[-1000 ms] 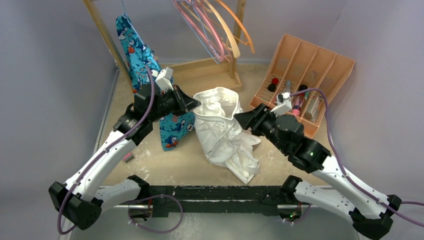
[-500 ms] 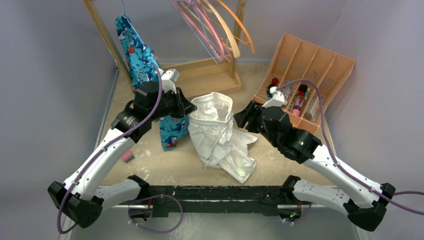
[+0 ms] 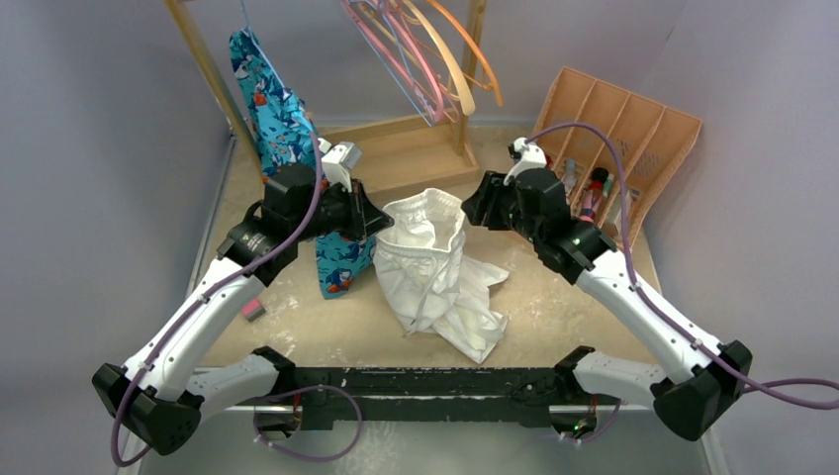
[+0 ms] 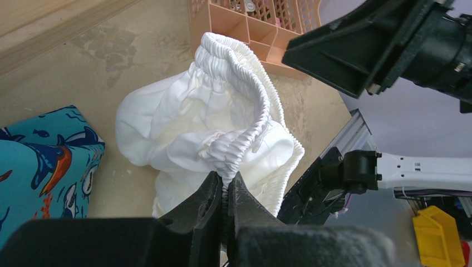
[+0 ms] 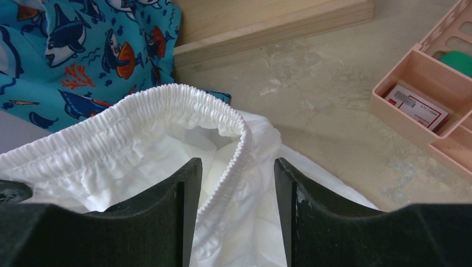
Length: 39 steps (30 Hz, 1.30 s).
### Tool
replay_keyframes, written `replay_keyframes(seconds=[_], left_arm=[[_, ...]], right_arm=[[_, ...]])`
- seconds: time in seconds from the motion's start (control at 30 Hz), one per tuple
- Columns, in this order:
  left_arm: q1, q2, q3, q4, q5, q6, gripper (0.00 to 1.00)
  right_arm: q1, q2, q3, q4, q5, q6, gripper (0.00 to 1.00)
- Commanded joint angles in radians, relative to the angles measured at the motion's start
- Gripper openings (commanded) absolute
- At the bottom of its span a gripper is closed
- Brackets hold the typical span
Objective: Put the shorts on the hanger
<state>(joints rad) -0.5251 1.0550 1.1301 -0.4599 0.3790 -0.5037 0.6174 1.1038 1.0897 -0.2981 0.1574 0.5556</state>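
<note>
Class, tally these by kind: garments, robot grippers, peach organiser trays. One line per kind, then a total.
Garments: 2 (white shorts, blue shark-print garment)
Grippers: 2 (left gripper, right gripper)
Peach organiser tray: 1
Total: 5

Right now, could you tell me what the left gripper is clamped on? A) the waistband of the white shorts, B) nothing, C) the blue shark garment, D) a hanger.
A: in the left wrist view the left gripper is shut on the gathered waistband of the shorts.
</note>
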Motion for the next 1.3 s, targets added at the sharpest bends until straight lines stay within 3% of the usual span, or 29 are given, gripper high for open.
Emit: replay_keyframes(seconds=[0.0,0.3,0.63,0.77,0.87,0.97,1.27], left_arm=[[-0.003,-0.033,0.002,0.076,0.041,0.026,0.00],[-0.003,-0.026,0.002,0.078,0.052,0.030,0.00],[-0.003,-0.029,0.000,0.071,0.043,0.034,0.00],[-0.003,-0.026,0.000,0.066,0.034,0.036,0.00],[-0.003,-0.023,0.008,0.063,0.023,0.040,0.00],[-0.003,-0.020,0.025,0.052,0.001,0.041,0.00],[-0.003,-0.007,0.130,0.055,-0.151,0.018,0.00]], right_arm=[[-0.021,0.064,0.058,0.090,-0.132,-0.095,0.52],[-0.084,0.156,0.046,0.139,-0.168,-0.169,0.51],[-0.094,0.224,0.016,0.193,-0.303,-0.189,0.41],[-0.095,0.223,0.021,0.204,-0.328,-0.200,0.34],[-0.093,0.188,0.017,0.221,-0.348,-0.203,0.19],[-0.094,0.143,0.023,0.188,-0.313,-0.199,0.01],[-0.095,-0.059,0.159,-0.043,-0.067,-0.188,0.00]])
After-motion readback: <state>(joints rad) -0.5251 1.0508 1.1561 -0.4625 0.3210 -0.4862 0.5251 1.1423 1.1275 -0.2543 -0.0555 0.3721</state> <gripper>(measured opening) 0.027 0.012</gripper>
